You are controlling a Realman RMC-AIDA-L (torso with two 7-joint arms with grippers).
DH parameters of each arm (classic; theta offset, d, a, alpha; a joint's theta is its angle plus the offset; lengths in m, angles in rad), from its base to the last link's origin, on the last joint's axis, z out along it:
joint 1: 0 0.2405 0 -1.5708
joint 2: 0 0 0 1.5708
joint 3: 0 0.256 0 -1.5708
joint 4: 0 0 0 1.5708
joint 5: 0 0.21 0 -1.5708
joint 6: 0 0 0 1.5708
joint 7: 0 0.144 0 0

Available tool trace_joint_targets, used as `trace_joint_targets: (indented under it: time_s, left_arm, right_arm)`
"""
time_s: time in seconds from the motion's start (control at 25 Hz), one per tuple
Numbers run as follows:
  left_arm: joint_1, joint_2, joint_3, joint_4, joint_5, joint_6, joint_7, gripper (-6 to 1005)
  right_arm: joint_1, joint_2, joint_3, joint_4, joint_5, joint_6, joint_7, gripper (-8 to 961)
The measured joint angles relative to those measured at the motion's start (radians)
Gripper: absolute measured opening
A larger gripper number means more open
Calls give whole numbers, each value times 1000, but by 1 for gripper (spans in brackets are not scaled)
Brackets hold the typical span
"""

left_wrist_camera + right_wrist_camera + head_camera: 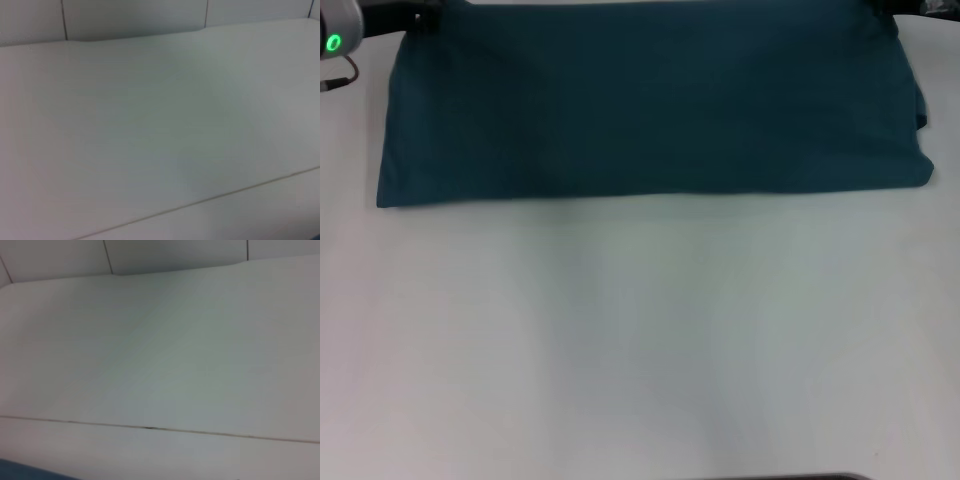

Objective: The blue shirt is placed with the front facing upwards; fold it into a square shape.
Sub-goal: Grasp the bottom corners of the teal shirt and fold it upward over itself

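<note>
Head view shows the blue shirt (650,105) lying as a wide folded band at the far side of the bench (640,340). Left end effector (342,35) sits at its far left corner; the right one is at its far right corner. Both are closed on the shirt. Risk: uneven lifting could skew the layers.

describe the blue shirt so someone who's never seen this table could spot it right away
On the white table, look along the far edge in the head view. The blue shirt lies there as a wide, flat, dark teal band with a straight near edge. It is the only cloth and the only dark thing on the pale surface.
</note>
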Motion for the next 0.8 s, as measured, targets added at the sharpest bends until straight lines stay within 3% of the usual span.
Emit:
trace_joint_targets:
  time_s: [0.8]
  left_arm:
    - [-7,-2,35,33,-7,-45,-7,9]
  right_arm:
    - [13,1,1,25,1,30,-25,43]
